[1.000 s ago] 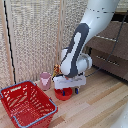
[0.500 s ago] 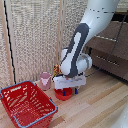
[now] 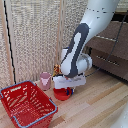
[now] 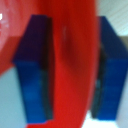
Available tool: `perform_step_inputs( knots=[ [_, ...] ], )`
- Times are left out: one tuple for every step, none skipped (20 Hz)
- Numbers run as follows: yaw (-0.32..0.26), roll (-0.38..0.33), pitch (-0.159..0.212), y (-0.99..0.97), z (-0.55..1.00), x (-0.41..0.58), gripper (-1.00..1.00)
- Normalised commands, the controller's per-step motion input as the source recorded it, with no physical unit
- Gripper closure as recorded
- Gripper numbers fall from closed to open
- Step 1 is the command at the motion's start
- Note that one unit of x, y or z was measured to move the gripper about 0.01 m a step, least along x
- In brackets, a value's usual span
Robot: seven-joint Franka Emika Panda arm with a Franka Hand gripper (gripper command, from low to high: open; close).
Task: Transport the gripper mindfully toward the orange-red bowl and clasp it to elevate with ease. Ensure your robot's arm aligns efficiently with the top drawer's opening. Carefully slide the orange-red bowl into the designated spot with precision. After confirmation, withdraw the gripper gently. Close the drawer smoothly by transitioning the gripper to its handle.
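Note:
The orange-red bowl point(image 3: 61, 94) sits on the wooden floor next to the basket. My gripper point(image 3: 68, 89) is down on the bowl's rim, under the white robot's arm point(image 3: 80, 45). In the wrist view, the two blue fingers point(image 4: 32, 75) stand on either side of the bowl's red rim point(image 4: 70, 30) and the gripper point(image 4: 72, 75) is still closing on the rim. The bowl looks to be resting on the floor. A dark brown dresser point(image 3: 109, 46) stands at the exterior view's right; I can make out its top drawer and handle.
A large red mesh basket point(image 3: 27, 103) with a blue rim stands at the exterior view's left, close to the bowl. A small pink cup point(image 3: 45, 80) stands behind it near the woven wall panels point(image 3: 35, 35). Light wooden floor point(image 3: 100, 105) extends to the right.

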Motion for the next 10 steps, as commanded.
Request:
perform_step_inputs(
  knots=[
    [-0.023, 0.0, 0.0, 0.0, 0.19, 0.0, 1.0],
    [-0.03, 0.0, 0.0, 0.0, 0.22, 0.0, 1.0],
    [-0.03, 0.0, 0.0, 0.0, 0.27, 0.0, 1.0],
    [-0.031, 0.0, 0.0, -0.02, 0.33, 0.0, 1.0],
    [-0.028, 0.0, 0.0, -0.03, 0.42, 0.0, 1.0],
    [-0.023, 0.0, 0.009, -0.06, 0.47, 0.0, 1.0],
    [-0.021, 0.0, 0.011, -0.08, 0.51, 0.014, 1.0],
    [-0.021, 0.0, 0.009, -0.08, 0.52, 0.029, 1.0],
    [-0.019, 0.0, 0.011, -0.08, 0.55, 0.063, 1.0],
    [-0.017, 0.0, 0.009, -0.07, 0.56, 0.111, 1.0]
  ],
)
